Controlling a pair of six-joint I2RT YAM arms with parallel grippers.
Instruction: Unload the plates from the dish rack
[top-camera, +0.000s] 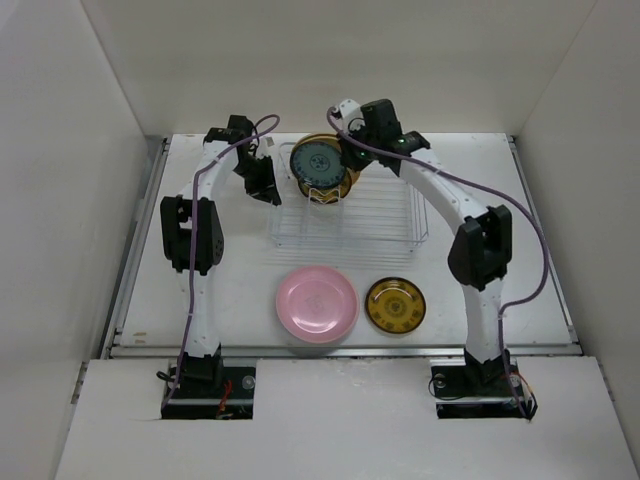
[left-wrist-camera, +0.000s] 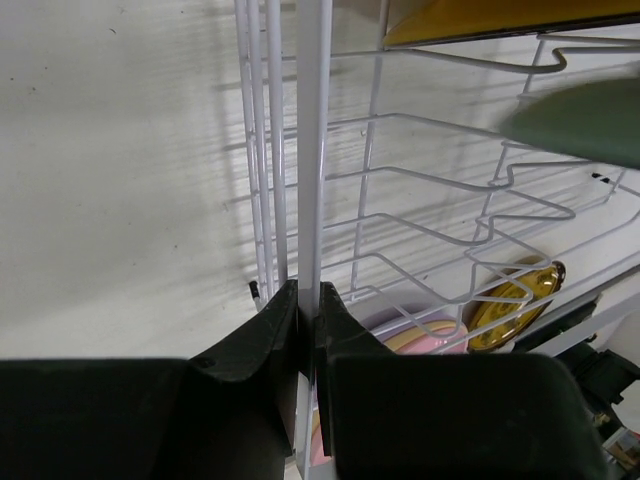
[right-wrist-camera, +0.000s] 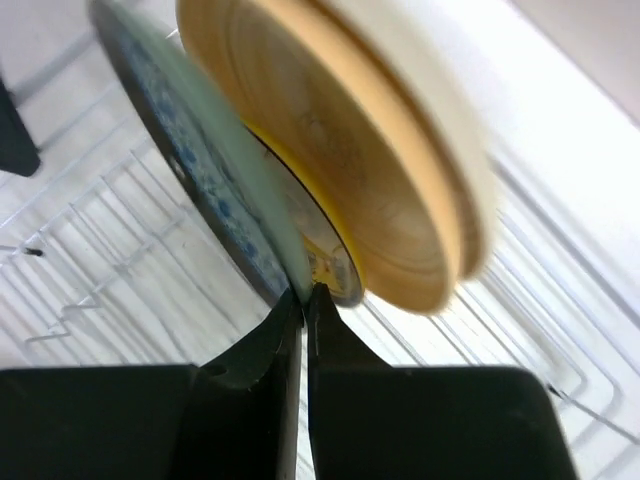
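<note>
Pink plate (top-camera: 316, 303) 1 | dark-yellow plate (top-camera: 395, 305) 2 | green plate (top-camera: 322, 160) 1 | rack (top-camera: 385, 220) 1

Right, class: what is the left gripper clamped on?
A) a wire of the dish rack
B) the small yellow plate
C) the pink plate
A: the left wrist view shows the left gripper shut around a wire of the dish rack; the pink plate lies apart from it.

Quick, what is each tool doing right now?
Left tool: closed on a wire of the silver wire dish rack.
Right tool: closed on the round grey-green, blue-patterned plate's edge.
</note>
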